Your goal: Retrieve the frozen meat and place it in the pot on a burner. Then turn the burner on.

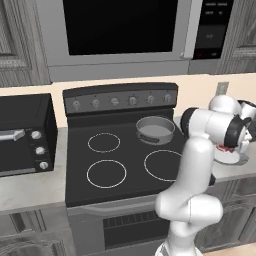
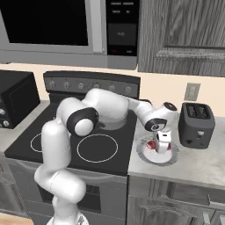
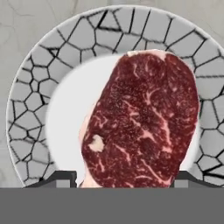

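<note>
The red chunk of frozen meat with pale streaks (image 3: 142, 120) is right under the hand camera. It lies on a round white plate with a cracked grey pattern on its rim (image 3: 30, 100). In the hand view the meat sits a bit toward 3 o'clock on the plate, and bare white plate shows at 9 o'clock. The tips of the two dark fingers (image 3: 59, 178) peek up at the bottom, one on each side of the meat. The jaws (image 3: 127, 181) stand wide, and they are not closed on the meat.

In the right base view the white robot arm (image 2: 105, 107) reaches across the black stove top (image 2: 66, 145) to the pale stone surface (image 2: 197, 162) at 3 o'clock from the stove. The hand points down over the plate (image 2: 143, 154), with a bit of red meat (image 2: 151, 144) showing just beside it. A dark grey toaster with two slots (image 2: 196, 124) stands near the plate, farther toward 3 o'clock.

In the left base view the shallow round grey metal pot (image 1: 155, 129) sits on the stove, on the back burner at the 3 o'clock side. The pot and the plate are well apart. A row of round grey knobs (image 1: 115, 101) runs along the back panel of the stove. A black toaster oven with grey knobs (image 1: 25, 132) stands on the surface at 9 o'clock from the stove.
</note>
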Controlling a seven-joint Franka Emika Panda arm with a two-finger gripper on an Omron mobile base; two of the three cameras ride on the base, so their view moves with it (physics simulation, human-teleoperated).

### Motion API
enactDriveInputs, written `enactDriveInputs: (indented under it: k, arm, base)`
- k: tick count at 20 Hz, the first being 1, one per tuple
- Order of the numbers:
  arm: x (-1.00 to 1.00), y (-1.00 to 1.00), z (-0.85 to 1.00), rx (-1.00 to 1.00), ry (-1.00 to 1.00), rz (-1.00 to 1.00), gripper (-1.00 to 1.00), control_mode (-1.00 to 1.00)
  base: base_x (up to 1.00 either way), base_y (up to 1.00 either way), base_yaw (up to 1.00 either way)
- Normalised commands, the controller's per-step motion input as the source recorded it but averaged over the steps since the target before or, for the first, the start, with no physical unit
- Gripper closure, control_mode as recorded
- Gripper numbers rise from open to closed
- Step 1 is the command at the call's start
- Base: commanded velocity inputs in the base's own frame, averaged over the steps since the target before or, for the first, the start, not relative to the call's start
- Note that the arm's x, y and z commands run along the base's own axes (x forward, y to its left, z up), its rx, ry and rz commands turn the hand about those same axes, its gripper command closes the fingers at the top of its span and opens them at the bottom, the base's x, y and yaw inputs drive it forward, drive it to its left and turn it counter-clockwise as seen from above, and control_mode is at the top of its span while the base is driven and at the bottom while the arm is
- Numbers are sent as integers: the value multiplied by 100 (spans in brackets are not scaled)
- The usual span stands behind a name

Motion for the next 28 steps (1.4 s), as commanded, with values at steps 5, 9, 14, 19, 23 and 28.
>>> enactDriveInputs:
  k: [5, 9, 14, 19, 23, 28]
  arm:
    - [-57, 32, 6, -20, -18, 22, 100, -100]
    - [-53, 58, 33, -18, -9, 25, 100, -100]
    - [-20, 66, 50, -20, -7, 30, 100, -100]
    - [-11, 75, 55, -24, -3, 30, 100, -100]
    - [-10, 26, 42, -14, -2, 19, 100, -100]
    - [26, 6, 46, -7, 5, 12, 100, -100]
  base:
    - [0, 0, 0]
    - [0, 0, 0]
    - [0, 0, 0]
    - [0, 0, 0]
    - [0, 0, 0]
    - [0, 0, 0]
